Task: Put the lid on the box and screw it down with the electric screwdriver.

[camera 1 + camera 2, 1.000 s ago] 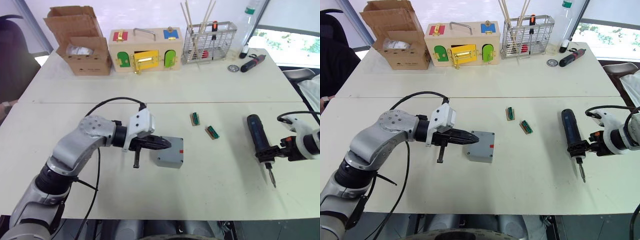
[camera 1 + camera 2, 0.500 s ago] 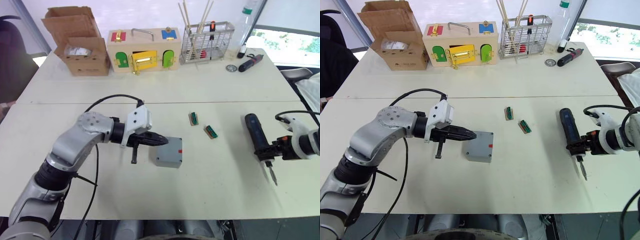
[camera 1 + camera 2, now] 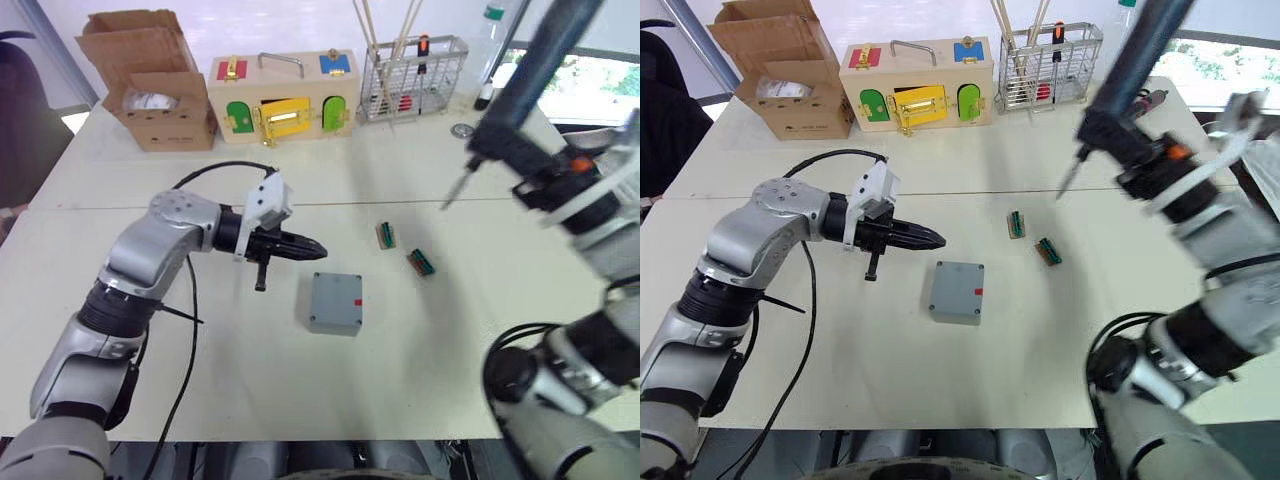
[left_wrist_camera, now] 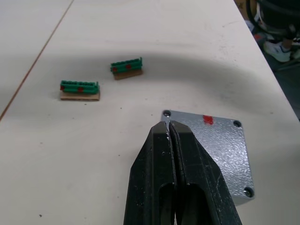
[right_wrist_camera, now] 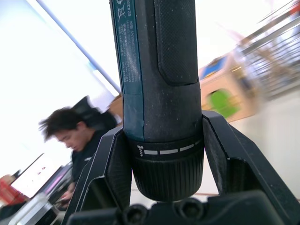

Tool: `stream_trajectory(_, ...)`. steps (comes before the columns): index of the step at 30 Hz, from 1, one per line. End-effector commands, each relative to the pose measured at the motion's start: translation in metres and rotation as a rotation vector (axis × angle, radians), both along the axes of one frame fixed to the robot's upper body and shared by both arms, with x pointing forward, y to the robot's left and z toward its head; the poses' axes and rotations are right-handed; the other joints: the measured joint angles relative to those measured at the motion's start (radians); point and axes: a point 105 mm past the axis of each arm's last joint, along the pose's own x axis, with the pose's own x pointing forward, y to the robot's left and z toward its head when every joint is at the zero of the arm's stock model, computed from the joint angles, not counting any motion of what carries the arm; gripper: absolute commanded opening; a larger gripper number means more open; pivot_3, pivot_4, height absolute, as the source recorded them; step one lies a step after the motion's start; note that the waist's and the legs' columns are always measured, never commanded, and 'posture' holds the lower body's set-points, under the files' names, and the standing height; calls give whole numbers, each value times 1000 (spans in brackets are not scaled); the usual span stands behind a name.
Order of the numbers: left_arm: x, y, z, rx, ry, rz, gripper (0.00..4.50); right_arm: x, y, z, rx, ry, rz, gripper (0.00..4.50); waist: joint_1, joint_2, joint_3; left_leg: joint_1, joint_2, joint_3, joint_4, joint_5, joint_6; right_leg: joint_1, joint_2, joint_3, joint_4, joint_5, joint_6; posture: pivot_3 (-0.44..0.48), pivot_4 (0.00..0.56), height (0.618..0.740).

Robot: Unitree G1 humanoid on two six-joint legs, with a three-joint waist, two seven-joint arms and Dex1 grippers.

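Fingers of the right gripper (image 5: pixel 164 197) are clamped on either side of the electric screwdriver (image 5: pixel 157 84), a thick dark blue-black cylinder with a ribbed collar, held high above the table (image 3: pixel 330 180) with its thin metal bit (image 3: pixel 455 188) slanting down. The bit tip hangs well apart from the box (image 3: pixel 334 301), a small square grey plastic enclosure with a red tab, on the far side of it and toward the robot's right. Fingers of the left gripper (image 4: pixel 171 136) are pressed together and hold nothing; their tips point at the box from its far left corner, near it but, as far as the head views show, not touching. The lid (image 4: pixel 211 150), a flat grey square plate with corner screw holes, appears to sit on the box already, a screw head visible in each of three corners. Two small green terminal blocks (image 3: pixel 386 235) lie on the table beyond the box, between it and the bit.

Judged risks: the box is unrestrained, so torque or downward pressure from the bit could spin or slide it. A tilted bit could slip from a screw head. The descending screwdriver could also sweep the green blocks aside.
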Motion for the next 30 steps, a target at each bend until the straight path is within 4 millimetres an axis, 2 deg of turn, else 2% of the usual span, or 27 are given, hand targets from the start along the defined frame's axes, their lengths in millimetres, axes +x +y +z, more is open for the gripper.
stream_trajectory(1,-7,0,6,18,-12,-32,0,-15,24,20,-74,-213,-56,1840,4,0,0,0,0,-1,0,0,0,0,0,0,0,0,0,0,150,740)
stream_trajectory(5,-13,0,1,53,1,-58,0,-22,47,2,-232,-307,-68,1840,-1,0,0,0,-1,-1,0,0,0,0,0,0,0,0,0,0,150,740)
stream_trajectory(7,-10,-3,-4,55,-13,-48,0,-26,57,-8,-324,-366,-64,1840,-3,0,0,0,-1,-1,0,0,0,0,0,0,0,0,0,0,150,740)
stream_trajectory(12,-5,-6,-27,88,-32,-33,0,-38,78,-28,-370,-430,-40,1840,-10,0,0,1,0,-1,0,1,-1,0,1,0,-1,0,0,0,150,740)
stream_trajectory(15,-2,-6,-31,89,-40,-24,0,-46,89,-32,-350,-433,-24,1840,-16,0,0,1,0,-2,0,1,-2,0,1,0,-1,0,0,0,150,740)
stream_trajectory(22,-5,-4,-32,107,-42,-39,0,-52,101,-44,-346,-421,-17,1840,-22,0,0,1,0,-3,0,1,-2,1,1,0,0,0,0,0,150,740)
stream_trajectory(30,-6,-3,-44,165,-61,-69,0,-49,105,-57,-367,-419,-31,1840,-22,0,0,2,0,-3,0,1,-2,1,1,-1,-1,0,0,0,150,740)
